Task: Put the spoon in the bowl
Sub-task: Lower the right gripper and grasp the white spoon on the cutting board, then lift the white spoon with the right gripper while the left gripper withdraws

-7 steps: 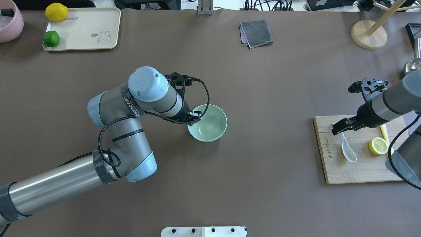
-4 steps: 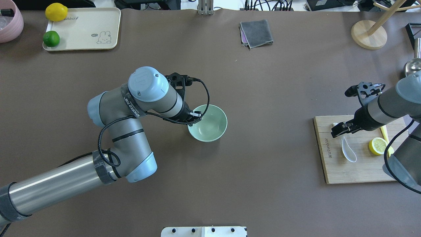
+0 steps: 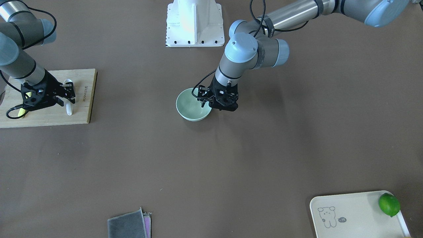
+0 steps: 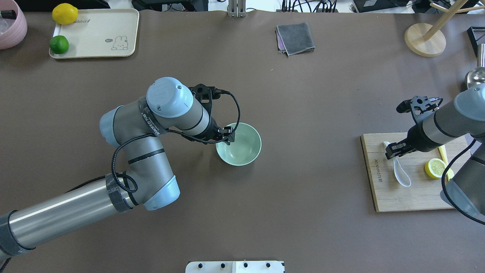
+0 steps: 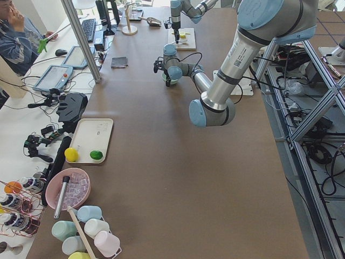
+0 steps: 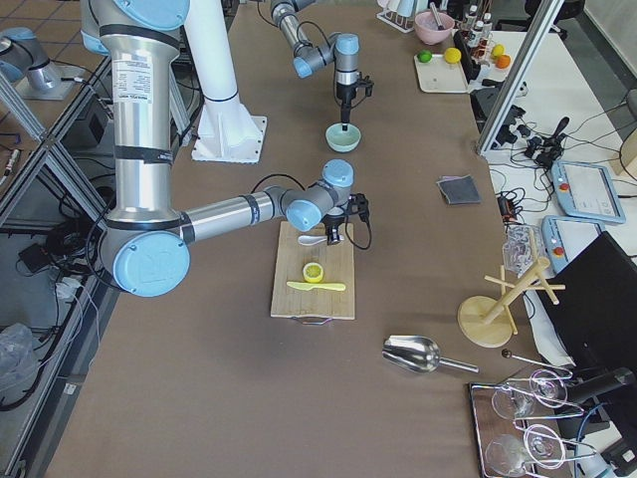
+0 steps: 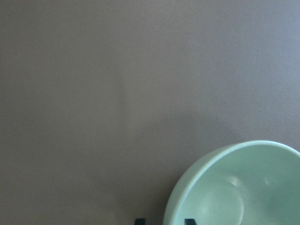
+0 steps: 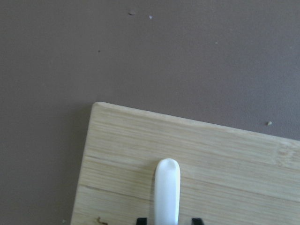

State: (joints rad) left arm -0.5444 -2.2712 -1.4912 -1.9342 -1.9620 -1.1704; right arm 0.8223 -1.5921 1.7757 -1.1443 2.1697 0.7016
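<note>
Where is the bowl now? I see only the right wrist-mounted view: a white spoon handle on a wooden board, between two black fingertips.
Observer: The mint-green bowl stands near the middle of the table, well away from the cutting board, towards the robot's left.
Operator: Is anything at the bowl?
Observer: Yes. The left gripper is at its rim, open, with one finger inside and one outside.
Operator: Is there food on the board?
Observer: A lemon half lies there, cut face up, apart from the spoon.
</note>
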